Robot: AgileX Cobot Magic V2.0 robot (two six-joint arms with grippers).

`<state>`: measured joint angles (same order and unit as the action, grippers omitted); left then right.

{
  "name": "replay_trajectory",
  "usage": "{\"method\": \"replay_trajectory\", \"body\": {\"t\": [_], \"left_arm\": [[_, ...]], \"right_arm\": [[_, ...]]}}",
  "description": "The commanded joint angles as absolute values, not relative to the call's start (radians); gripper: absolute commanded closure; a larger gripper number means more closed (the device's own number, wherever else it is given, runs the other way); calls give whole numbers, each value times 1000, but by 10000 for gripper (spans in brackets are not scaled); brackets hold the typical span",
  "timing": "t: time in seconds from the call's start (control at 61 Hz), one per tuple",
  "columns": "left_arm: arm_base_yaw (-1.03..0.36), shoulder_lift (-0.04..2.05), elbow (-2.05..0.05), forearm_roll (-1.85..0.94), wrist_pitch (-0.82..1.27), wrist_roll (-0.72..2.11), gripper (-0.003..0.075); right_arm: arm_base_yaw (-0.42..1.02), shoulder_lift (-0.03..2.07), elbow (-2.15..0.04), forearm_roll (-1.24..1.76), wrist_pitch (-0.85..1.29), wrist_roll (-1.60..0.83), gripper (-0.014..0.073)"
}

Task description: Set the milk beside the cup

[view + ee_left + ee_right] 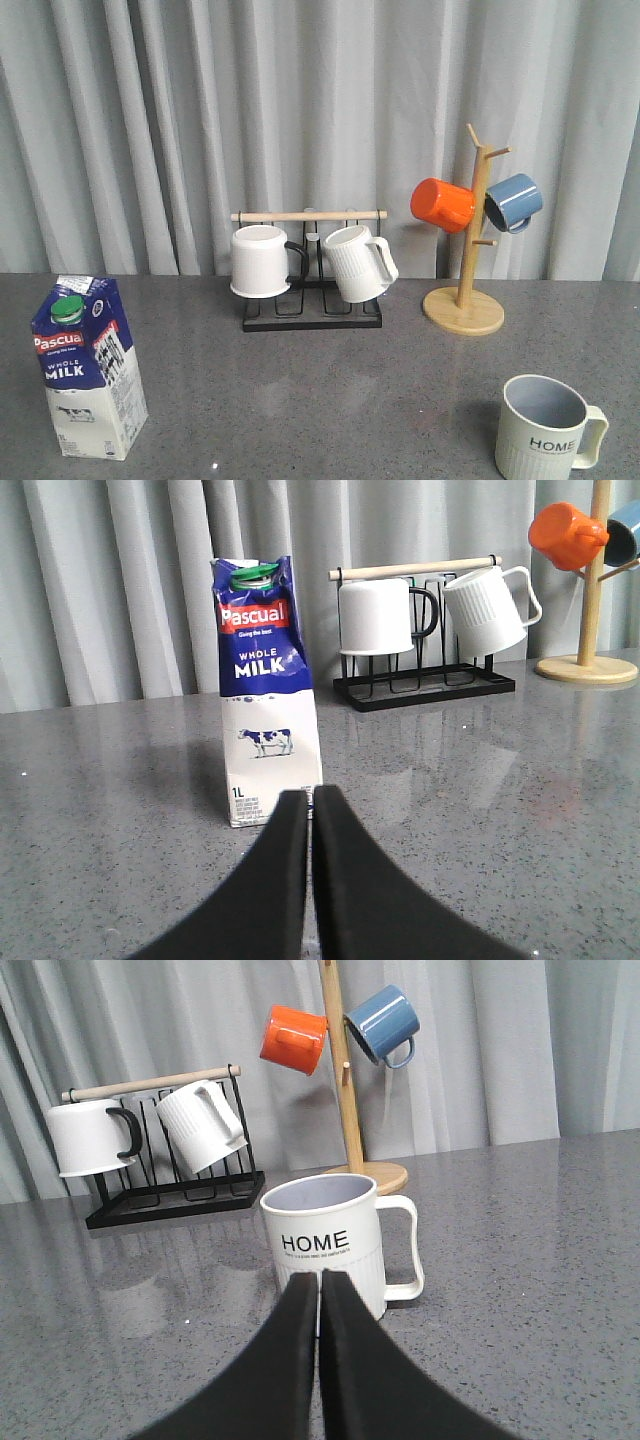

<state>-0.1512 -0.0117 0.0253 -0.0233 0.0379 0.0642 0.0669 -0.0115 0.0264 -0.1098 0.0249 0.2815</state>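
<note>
On the grey speckled worktop, at its front left, stands the milk: a tall gable-top carton, blue above and white below, with a green round cap, a red "Pascual" band, "WHOLE MILK" lettering and a small cow picture. It is upright, and its top fold looks a little crumpled. Far across from it, at the front right, sits the cup, a cream ribbed mug marked "HOME" in dark letters, grey-lavender inside, its handle turned to the right in the front view. The 2 are well apart, with bare worktop between them.

My left gripper is low over the worktop and points straight at the milk, its 2 black fingers pressed together with only a thin slit between them, holding nothing. The carton stands just beyond the tips, not touched. My right gripper is posed the same way, closed and empty, aimed at the cup, whose wall is just past its tips. Neither arm shows in the front view.

Behind, near the grey curtain, a black wire rack with a wooden bar carries a plain white mug with a black handle and a white ribbed mug. To its right a wooden mug tree holds an orange mug and a blue mug.
</note>
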Motion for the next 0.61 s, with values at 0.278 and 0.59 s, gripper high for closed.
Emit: {"method": "replay_trajectory", "body": {"t": [0.278,0.59], "left_arm": [[-150,-24,44,-25,-52,61,727],[-150,-24,44,-25,-149,-133,727]], "right_arm": [[62,-21,34,-120,-59,280,598],[62,-21,34,-106,-79,287,598]]}}
